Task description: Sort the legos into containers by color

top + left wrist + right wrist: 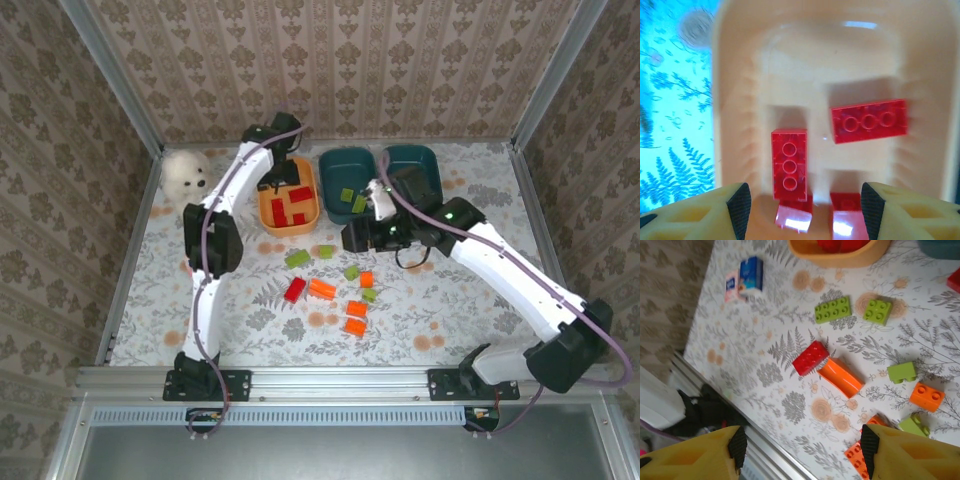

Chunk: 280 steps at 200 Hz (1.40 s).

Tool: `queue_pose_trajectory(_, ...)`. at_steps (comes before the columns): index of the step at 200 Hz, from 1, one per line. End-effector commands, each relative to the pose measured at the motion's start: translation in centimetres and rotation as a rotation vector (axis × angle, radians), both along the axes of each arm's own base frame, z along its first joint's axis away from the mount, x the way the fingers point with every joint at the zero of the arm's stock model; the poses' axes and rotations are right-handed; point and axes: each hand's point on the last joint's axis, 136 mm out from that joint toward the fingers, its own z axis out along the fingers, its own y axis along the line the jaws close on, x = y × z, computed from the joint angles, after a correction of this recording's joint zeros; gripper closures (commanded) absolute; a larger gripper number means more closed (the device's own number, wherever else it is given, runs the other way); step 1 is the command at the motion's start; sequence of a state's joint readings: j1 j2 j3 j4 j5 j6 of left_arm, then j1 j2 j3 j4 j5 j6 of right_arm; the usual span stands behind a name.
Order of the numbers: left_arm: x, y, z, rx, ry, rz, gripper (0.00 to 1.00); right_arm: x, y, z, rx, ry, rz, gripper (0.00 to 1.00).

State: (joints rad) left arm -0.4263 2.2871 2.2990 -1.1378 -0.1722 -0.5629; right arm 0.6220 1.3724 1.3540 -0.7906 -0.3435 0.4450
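Nearest, the loose legos point(351, 272) lie scattered mid-table between the arms. A loose red brick point(810, 358) touches a long orange brick point(840, 377), both slanted, just beyond the right gripper point(800, 447). Its jaws stand apart and empty, and it looks the nearer arm. Farther back, the orange tub point(288, 231) holds red bricks point(869, 121). The left gripper point(805, 207) hangs over it, jaws spread, gripping nothing. Alongside, a teal tub point(345, 152) holds green bricks point(347, 195) — the second teal tub point(425, 160) is partly hidden.

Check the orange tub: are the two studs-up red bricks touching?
Apart. The left wrist view shows a strip of bare tub floor between the lengthwise red brick and the crosswise red brick.
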Motion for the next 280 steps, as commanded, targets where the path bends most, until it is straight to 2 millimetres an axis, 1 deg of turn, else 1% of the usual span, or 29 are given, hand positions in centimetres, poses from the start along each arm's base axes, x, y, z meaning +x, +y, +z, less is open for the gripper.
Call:
queue_pose_trajectory(1,-1.7,0.2,8.3,-0.141,-0.153,0.017,0.37,-1.4,1.5,-2.3,-0.165,-0.06,0.186,0.34)
queue_pose_trajectory(8,-2.4,0.4,9.2,-0.182,-0.173,0.015,0.37,-1.6,2.0,-3.1,-0.203,-0.069,0.234,0.33)
queue_pose_trajectory(9,-2.5,0.4,9.8,-0.194,-0.187,0.014,0.37,-1.6,2.0,-3.2,-0.207,-0.07,0.238,0.33)
queue_pose_trajectory(11,-2.8,0.6,9.6,-0.201,-0.183,0.017,0.36,-1.7,2.1,-3.5,-0.216,-0.07,0.251,0.33)
queue_pose_trajectory(13,-3.0,0.6,10.4,-0.219,-0.203,0.014,0.36,-1.7,2.2,-3.6,-0.222,-0.071,0.261,0.32)
queue_pose_trajectory(15,-3.3,0.6,10.5,-0.232,-0.207,0.012,0.36,-1.7,2.4,-3.9,-0.227,-0.07,0.273,0.32)
queue_pose_trajectory(16,-3.4,0.7,10.3,-0.235,-0.201,0.013,0.36,-1.8,2.4,-4.0,-0.229,-0.07,0.278,0.32)
queue_pose_trajectory(18,-3.6,0.8,11.1,-0.255,-0.223,0.012,0.36,-1.7,2.5,-4.2,-0.235,-0.07,0.287,0.31)
queue_pose_trajectory(21,-4.0,1.0,10.9,-0.267,-0.221,0.014,0.35,-1.8,2.7,-4.5,-0.238,-0.072,0.303,0.31)
queue_pose_trajectory(29,-5.4,1.2,11.8,-0.321,-0.249,0.008,0.34,-1.8,3.3,-5.3,-0.244,-0.079,0.344,0.29)
queue_pose_trajectory(33,-6.0,1.3,11.7,-0.339,-0.253,0.006,0.33,-1.8,3.5,-5.7,-0.247,-0.082,0.366,0.28)
queue_pose_trajectory(37,-6.8,1.5,12.1,-0.365,-0.267,0.002,0.32,-1.8,3.8,-6.1,-0.252,-0.087,0.391,0.27)
queue_pose_trajectory(48,-9.0,1.8,12.1,-0.412,-0.28,-0.008,0.29,-1.9,4.6,-7.7,-0.285,-0.095,0.465,0.25)
queue_pose_trajectory(50,-9.3,1.9,12.5,-0.424,-0.292,-0.009,0.29,-2.0,4.7,-8.1,-0.293,-0.096,0.481,0.25)
queue_pose_trajectory(53,-10.0,2.0,12.0,-0.432,-0.284,-0.01,0.28,-2.1,4.9,-8.5,-0.303,-0.094,0.504,0.25)
queue_pose_trajectory(65,-12.7,2.4,11.4,-0.479,-0.283,-0.012,0.28,-2.4,5.6,-10.5,-0.369,-0.112,0.602,0.23)
queue_pose_trajectory(79,-15.9,3.3,10.3,-0.513,-0.276,0.006,0.28,-2.1,6.1,-12.4,-0.443,-0.15,0.68,0.22)
queue_pose_trajectory(83,-16.6,3.5,10.3,-0.522,-0.282,0.011,0.28,-1.9,6.3,-12.8,-0.455,-0.165,0.694,0.21)
queue_pose_trajectory(90,-18.1,4.1,9.5,-0.526,-0.271,0.026,0.29,-1.6,6.5,-13.6,-0.473,-0.174,0.71,0.2)
queue_pose_trajectory(94,-18.9,4.4,9.4,-0.53,-0.273,0.029,0.29,-1.4,6.7,-13.9,-0.481,-0.181,0.714,0.19)
queue_pose_trajectory(114,-22.1,5.9,9.1,-0.531,-0.287,0.051,0.28,-0.7,7.1,-15.6,-0.534,-0.195,0.741,0.17)
queue_pose_trajectory(132,-24.1,6.8,9.1,-0.539,-0.299,0.061,0.28,-0.1,7.3,-17.0,-0.563,-0.185,0.741,0.15)
queue_pose_trajectory(156,-25.8,7.5,9.2,-0.56,-0.316,0.081,0.28,0.6,7.7,-18.9,-0.588,-0.161,0.719,0.16)
queue_pose_trajectory(186,-27.4,8.5,8.9,-0.561,-0.32,0.113,0.28,0.5,8.3,-20.7,-0.591,-0.102,0.717,0.2)
queue_pose_trajectory(217,-27.9,8.8,8.8,-0.552,-0.309,0.116,0.28,0.5,8.5,-21.8,-0.595,-0.066,0.692,0.27)
queue_pose_trajectory(229,-27.9,8.8,8.9,-0.552,-0.312,0.112,0.28,0.5,8.5,-22.1,-0.607,-0.07,0.681,0.32)
queue_pose_trajectory(252,-27.8,8.7,8.8,-0.553,-0.309,0.109,0.28,1.0,8.4,-22.4,-0.627,-0.063,0.651,0.47)
queue_pose_trajectory(280,-27.6,8.4,8.6,-0.566,-0.312,0.106,0.29,1.6,8.2,-22.0,-0.642,-0.086,0.6,0.63)
